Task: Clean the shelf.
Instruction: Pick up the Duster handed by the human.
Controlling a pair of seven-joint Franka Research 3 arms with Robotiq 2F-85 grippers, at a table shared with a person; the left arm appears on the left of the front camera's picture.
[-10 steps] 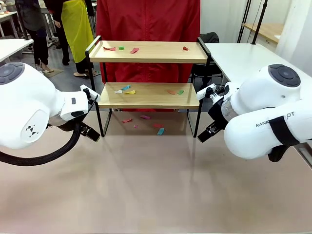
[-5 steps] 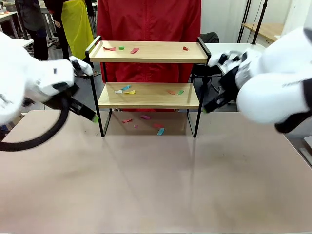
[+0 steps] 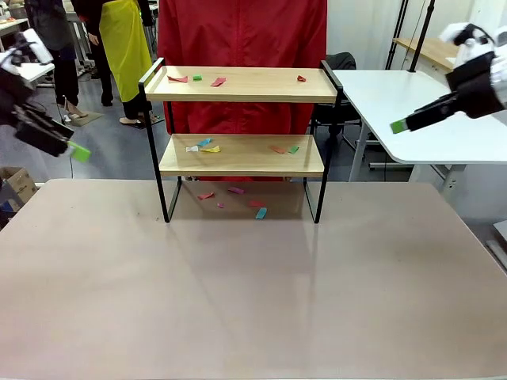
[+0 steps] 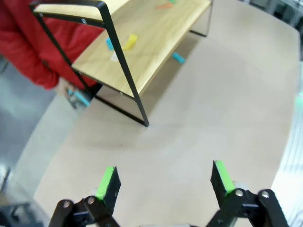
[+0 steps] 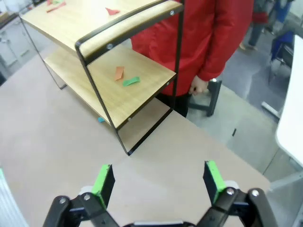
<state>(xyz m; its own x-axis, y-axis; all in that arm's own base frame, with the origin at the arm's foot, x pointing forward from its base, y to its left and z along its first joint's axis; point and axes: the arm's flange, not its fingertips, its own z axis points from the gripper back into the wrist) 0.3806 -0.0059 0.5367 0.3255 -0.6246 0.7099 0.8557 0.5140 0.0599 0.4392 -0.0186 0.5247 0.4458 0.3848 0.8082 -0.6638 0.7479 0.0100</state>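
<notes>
Left end effector [image 4: 164,172] and right end effector [image 5: 157,171] gape, flanking the shelf [image 3: 238,85]

Front view's edges chop off both arms, so the left claw [image 3: 73,148] and right claw [image 3: 402,124] poke in blurry, one green pad each. Coloured scraps [image 3: 203,146] on the two-tier wooden, black-framed shelf [image 3: 242,161]? Tiny but identifiable.

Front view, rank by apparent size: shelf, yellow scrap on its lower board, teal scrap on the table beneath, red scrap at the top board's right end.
1. shelf
2. yellow scrap and teal scrap: alike, teal nearer the camera, so unranked
3. red scrap, smallest
</notes>
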